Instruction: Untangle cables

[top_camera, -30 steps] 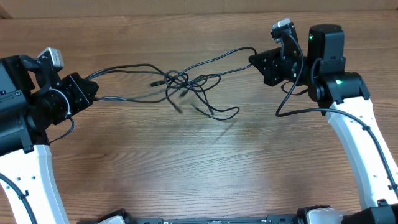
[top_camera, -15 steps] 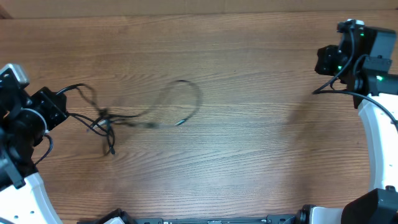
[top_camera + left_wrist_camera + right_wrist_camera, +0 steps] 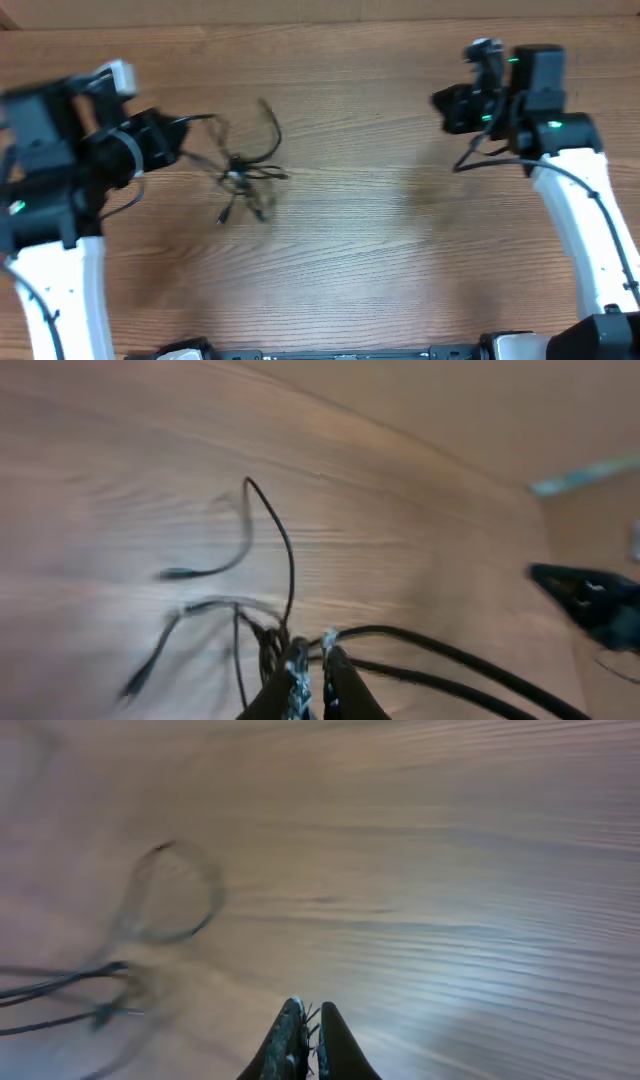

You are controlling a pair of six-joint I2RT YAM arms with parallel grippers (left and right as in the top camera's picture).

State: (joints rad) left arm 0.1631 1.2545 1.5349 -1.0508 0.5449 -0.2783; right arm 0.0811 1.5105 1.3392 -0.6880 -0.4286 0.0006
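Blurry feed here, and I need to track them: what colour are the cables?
The cables are black, thin cords. They show best in the left wrist view.

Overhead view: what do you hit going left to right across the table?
left gripper → cables, bunched in a tangle → right gripper

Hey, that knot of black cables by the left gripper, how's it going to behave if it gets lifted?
Probably floppy: the cables curl in loose loops and trail limply from the left gripper. Likely light, being so thin. Knotted together near the middle, they would probably come up as one clump.
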